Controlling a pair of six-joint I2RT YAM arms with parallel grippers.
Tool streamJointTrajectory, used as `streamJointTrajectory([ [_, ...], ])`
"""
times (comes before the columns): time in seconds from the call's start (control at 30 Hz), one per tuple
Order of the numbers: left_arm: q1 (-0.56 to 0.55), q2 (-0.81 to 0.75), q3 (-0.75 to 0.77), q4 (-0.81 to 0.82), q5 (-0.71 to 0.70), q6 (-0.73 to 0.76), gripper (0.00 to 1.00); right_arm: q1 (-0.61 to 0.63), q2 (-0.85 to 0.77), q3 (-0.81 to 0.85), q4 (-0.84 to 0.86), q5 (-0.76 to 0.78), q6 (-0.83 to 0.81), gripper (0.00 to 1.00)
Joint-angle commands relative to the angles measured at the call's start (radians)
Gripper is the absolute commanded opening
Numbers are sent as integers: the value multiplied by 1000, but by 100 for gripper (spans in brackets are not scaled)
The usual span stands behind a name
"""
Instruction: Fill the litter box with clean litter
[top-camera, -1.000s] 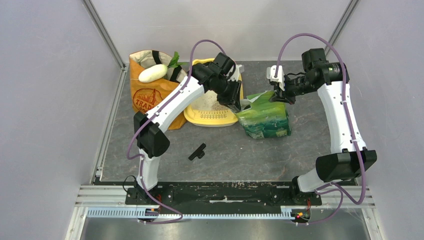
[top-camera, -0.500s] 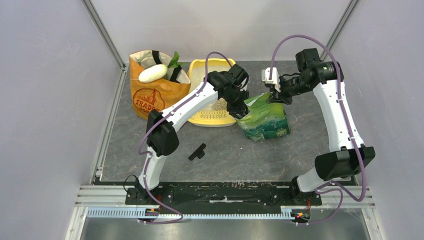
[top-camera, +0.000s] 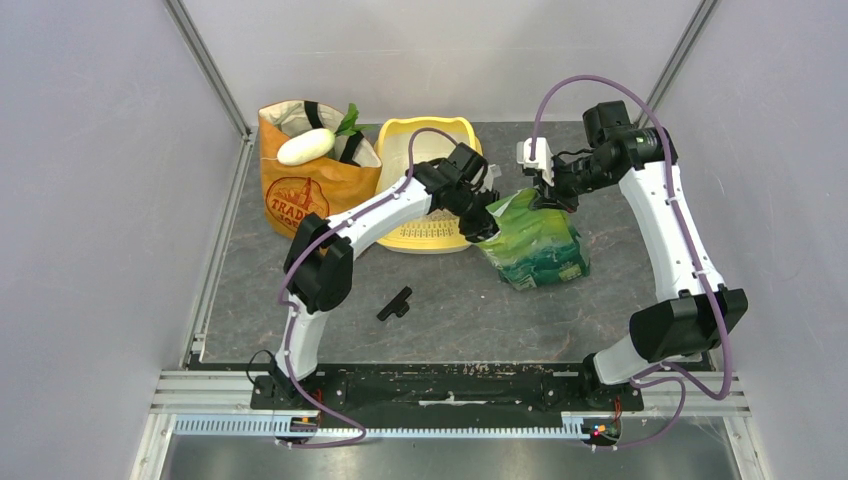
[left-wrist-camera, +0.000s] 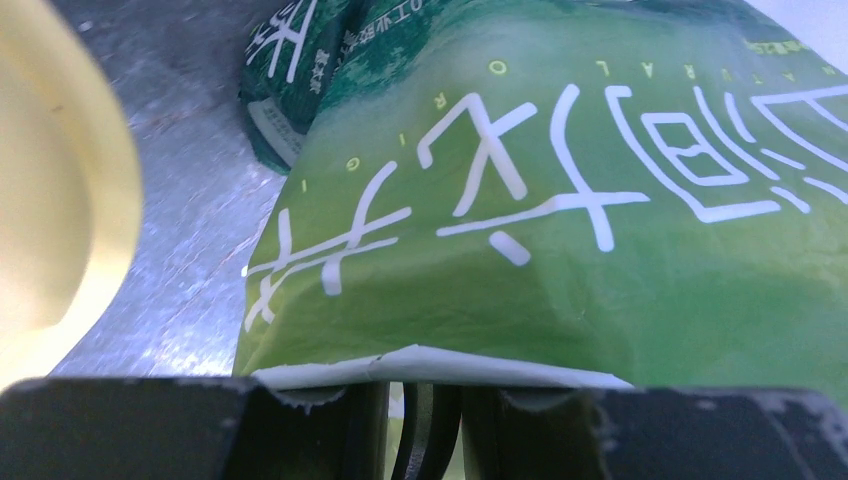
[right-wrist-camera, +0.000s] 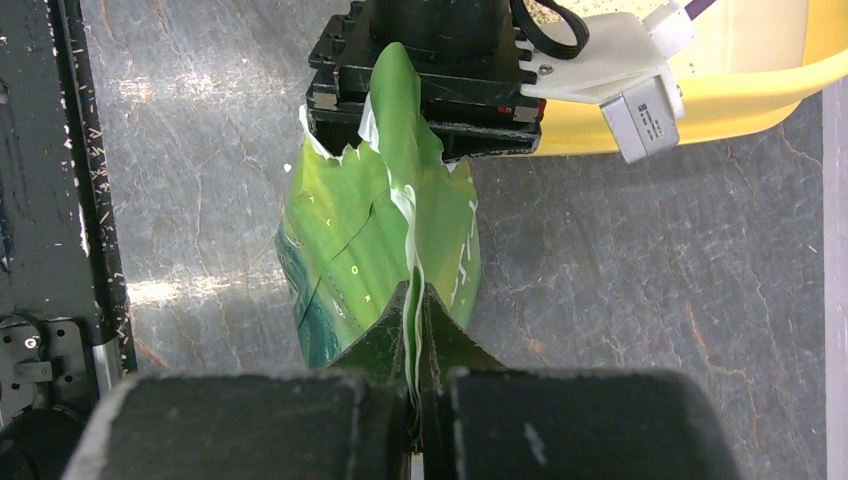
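The yellow litter box (top-camera: 425, 128) sits at the back centre, partly under my left arm. A small patch of grey-brown clean litter (top-camera: 432, 214) shows in its basin near the slotted end. A green foil bag (top-camera: 535, 245) stands just right of the box. My left gripper (top-camera: 487, 215) is shut on the bag's torn top edge (left-wrist-camera: 430, 362), with the box rim (left-wrist-camera: 50, 200) at its left. My right gripper (top-camera: 548, 188) is shut on the opposite top edge (right-wrist-camera: 415, 295). The right wrist view shows the bag (right-wrist-camera: 370, 240), the left gripper (right-wrist-camera: 420, 120) and the box (right-wrist-camera: 700, 100).
An orange paper grocery bag (top-camera: 305, 190) holding a white radish stands left of the litter box. A small black part (top-camera: 395, 302) lies on the grey table nearer the bases. Enclosure walls stand close on both sides, and a black rail (right-wrist-camera: 70, 150) runs along the table's edge.
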Motion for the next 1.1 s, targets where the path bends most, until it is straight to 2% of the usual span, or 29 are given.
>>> streamJointTrajectory([
  [0.0,-16,-54,-80,268,260,-92,2,10,-65,7,84,-102,13,0],
  [0.07,1,-81,-181,495,374,-225,2,0,-68,12,83,-103,21,0],
  [0.17,28,-126,-364,1064,475,-525,2,-19,-69,36,65,-107,26,0],
  [0.3,50,-132,-449,1361,503,-748,2,-50,-77,63,38,-115,20,0],
  [0.33,59,-139,-464,1393,499,-771,2,-58,-79,68,29,-117,16,0],
  [0.47,87,-186,-487,1382,495,-787,2,-90,-79,94,0,-124,4,0],
  [0.67,166,-304,-520,1154,456,-656,2,-128,-71,154,-6,-136,24,0],
  [0.83,228,-397,-553,1046,429,-588,2,-132,-59,195,14,-146,50,0],
  [1.07,317,-469,-615,1057,427,-598,2,-99,-17,249,74,-164,98,0],
])
